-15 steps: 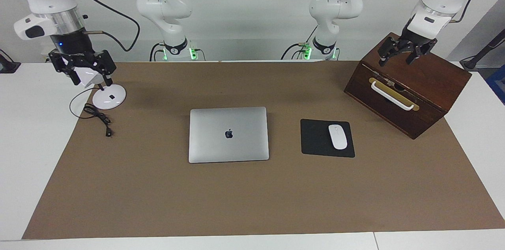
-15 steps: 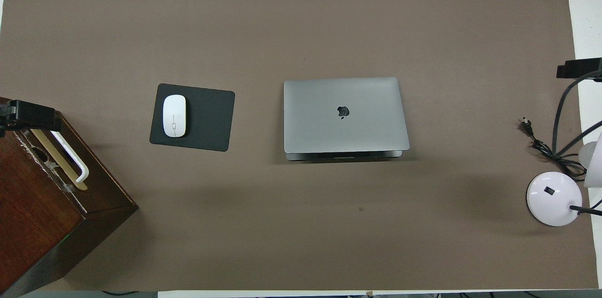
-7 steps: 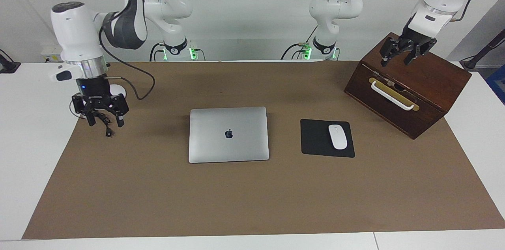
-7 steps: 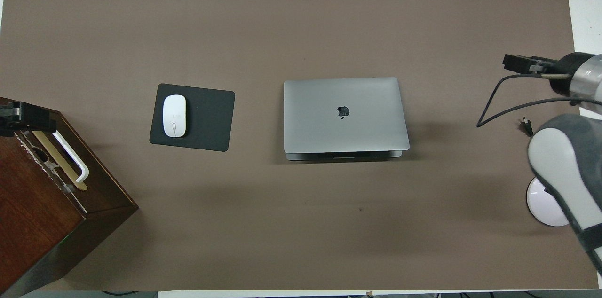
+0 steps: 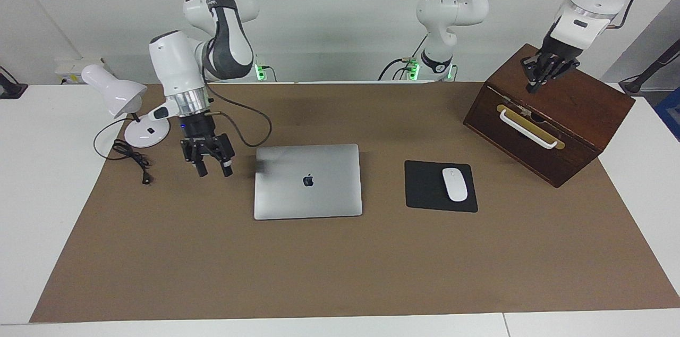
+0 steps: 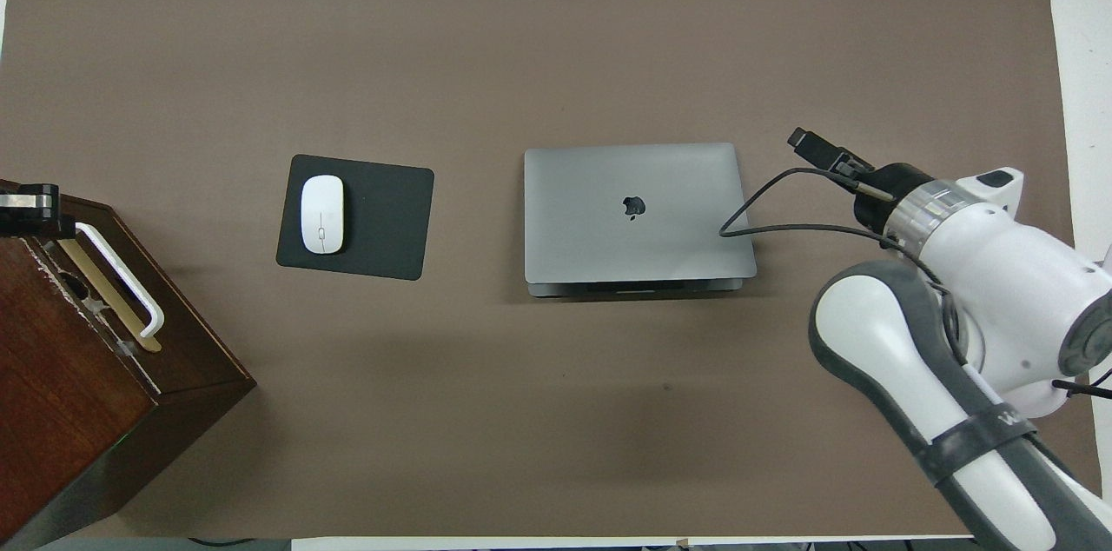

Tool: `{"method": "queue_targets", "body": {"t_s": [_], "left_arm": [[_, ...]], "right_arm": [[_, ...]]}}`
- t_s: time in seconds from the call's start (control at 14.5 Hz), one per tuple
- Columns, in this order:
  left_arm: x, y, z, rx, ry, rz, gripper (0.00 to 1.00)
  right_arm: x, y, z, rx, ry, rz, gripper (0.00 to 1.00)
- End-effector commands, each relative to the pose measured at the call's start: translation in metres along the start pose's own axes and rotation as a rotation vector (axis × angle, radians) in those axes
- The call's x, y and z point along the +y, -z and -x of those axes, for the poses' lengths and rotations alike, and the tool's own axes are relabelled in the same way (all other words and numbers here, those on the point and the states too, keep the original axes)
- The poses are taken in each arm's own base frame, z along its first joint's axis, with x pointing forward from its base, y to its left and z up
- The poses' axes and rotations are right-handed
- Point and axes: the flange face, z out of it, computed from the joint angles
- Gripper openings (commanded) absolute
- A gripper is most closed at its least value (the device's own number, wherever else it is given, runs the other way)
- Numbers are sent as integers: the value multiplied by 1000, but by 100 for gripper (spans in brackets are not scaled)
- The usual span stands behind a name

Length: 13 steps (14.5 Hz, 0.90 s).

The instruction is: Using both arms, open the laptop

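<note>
**Closed laptop, both arms yet to engage**

The laptop [image 5: 308, 181] lies shut and flat mid-tabletop [image 5: 329, 268], logo up, a mouse pad [image 5: 427, 186] beside it toward the left arm's end. The right end effector [image 5: 211, 168] hovers just beside the laptop's edge at the right arm's end, fingers apart, touching nothing. The left end effector [image 5: 536, 84] hangs over a wooden box [image 5: 579, 124], fingertips together and holding nothing; it is well apart from the laptop.

The step in hand appears to be the approach. To do it well, one arm should probably pin the base while the other catches the lid's front lip, at the edge nearer to the robots. The lift likely needs a shallow, slow arc so the thin base does not slide or tip.
</note>
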Motion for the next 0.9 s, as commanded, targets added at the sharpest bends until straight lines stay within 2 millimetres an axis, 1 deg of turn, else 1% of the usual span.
{"method": "queue_targets", "body": {"t_s": [0.0,0.14,0.28,0.41,0.48,0.62,0.83], "left_arm": [[5,-3,5,12,0,12,0],[22,-12,10,28,-25,17,0],[28,-31,18,64,-42,23,0],[50,-51,34,108,-83,49,0],[63,-63,43,136,-104,76,0],[86,-81,60,200,-137,105,0],[105,-108,89,250,-167,149,0]], "right_arm": [[-12,6,32,12,-180,-57,99],[-33,7,57,6,-334,-111,99],[-45,8,79,3,-413,-128,99],[-58,12,98,3,-458,-140,99],[-64,14,105,3,-451,-144,99],[-76,17,118,-2,-427,-152,99],[-79,17,125,-20,-413,-157,99]]}}
